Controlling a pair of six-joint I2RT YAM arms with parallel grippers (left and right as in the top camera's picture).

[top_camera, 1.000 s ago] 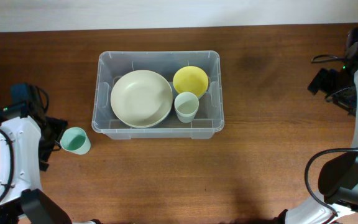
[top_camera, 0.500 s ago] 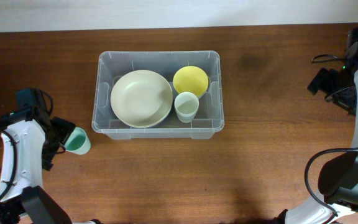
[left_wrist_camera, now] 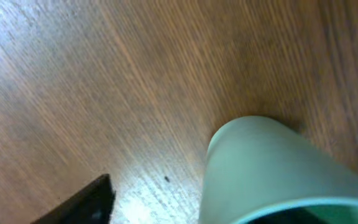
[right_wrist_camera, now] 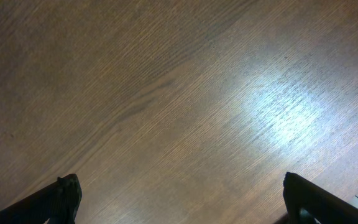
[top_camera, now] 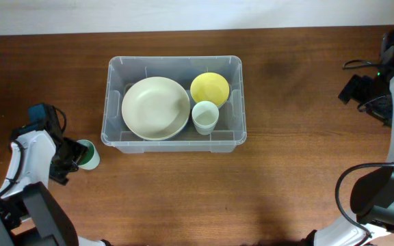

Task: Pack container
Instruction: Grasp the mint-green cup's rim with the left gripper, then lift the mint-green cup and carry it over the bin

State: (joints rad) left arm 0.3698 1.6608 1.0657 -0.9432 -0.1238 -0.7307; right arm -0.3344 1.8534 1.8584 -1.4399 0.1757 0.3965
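Plate [top_camera: 155, 107], yellow bowl [top_camera: 209, 89], cup [top_camera: 205, 117] occupy the container [top_camera: 174, 60].

wide-open pincer [right_wrist_camera: 185, 204] above wooden table [right_wrist_camera: 166, 93]

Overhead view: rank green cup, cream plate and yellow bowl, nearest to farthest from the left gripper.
From the left gripper:
1. Green cup, right at it, outside the container.
2. Cream plate, container's left side.
3. Yellow bowl, container's far right.

Left tool [top_camera: 72, 156] shifted right, now at green cup [top_camera: 88, 155]
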